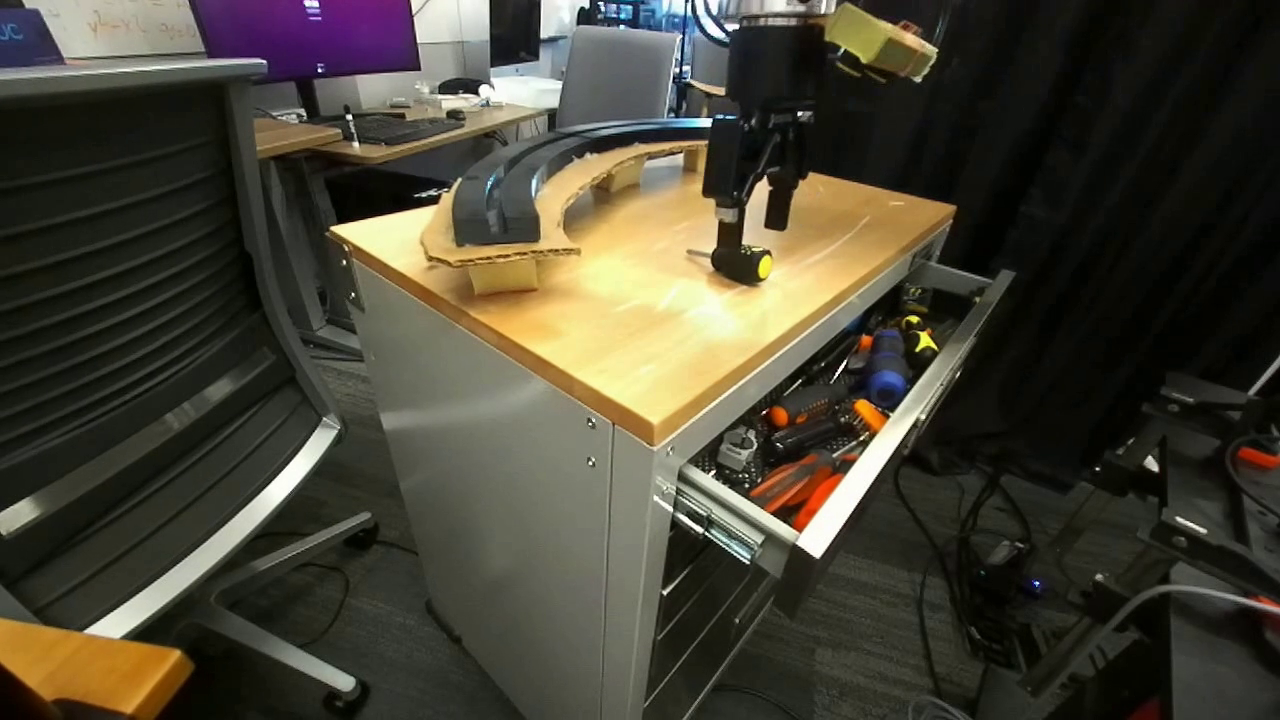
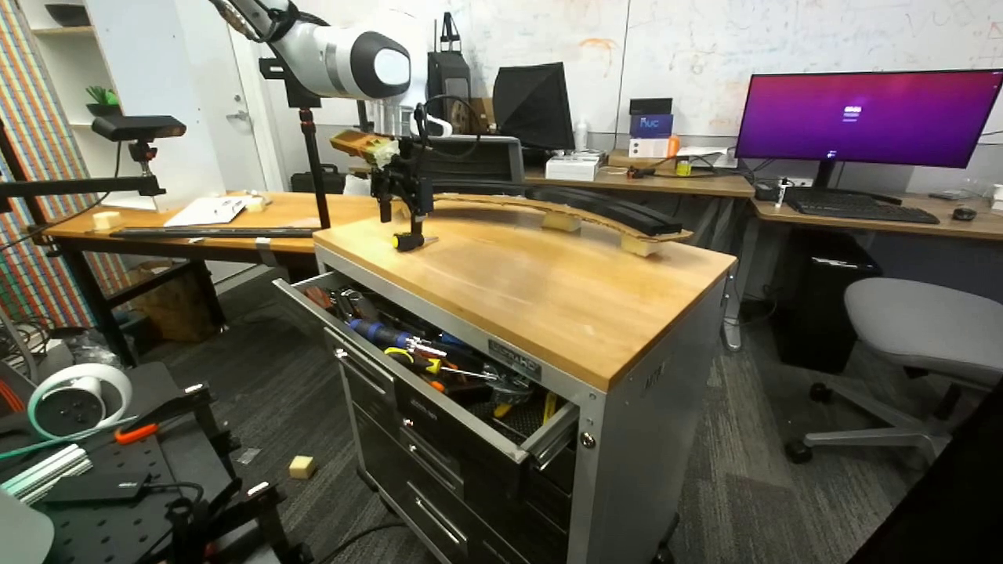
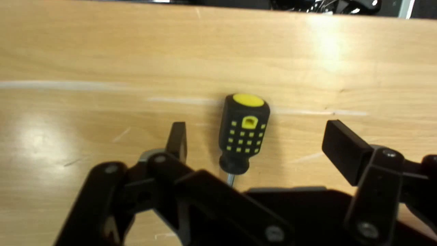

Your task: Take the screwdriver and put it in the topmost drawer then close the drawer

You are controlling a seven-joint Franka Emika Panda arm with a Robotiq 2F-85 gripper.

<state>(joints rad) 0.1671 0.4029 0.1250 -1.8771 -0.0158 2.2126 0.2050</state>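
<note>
"NUC" on a blue box (image 2: 651, 125), the cabinet nameplate (image 2: 514, 359) illegible

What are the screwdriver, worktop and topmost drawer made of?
Screwdriver handle: probably matte plastic or rubber, rounded with yellow insets; shank likely metal, grey glint. Worktop: looks wooden, satin, grain showing, soft glare. Topmost drawer: likely sheet metal, smooth grey, thin edges.
</note>
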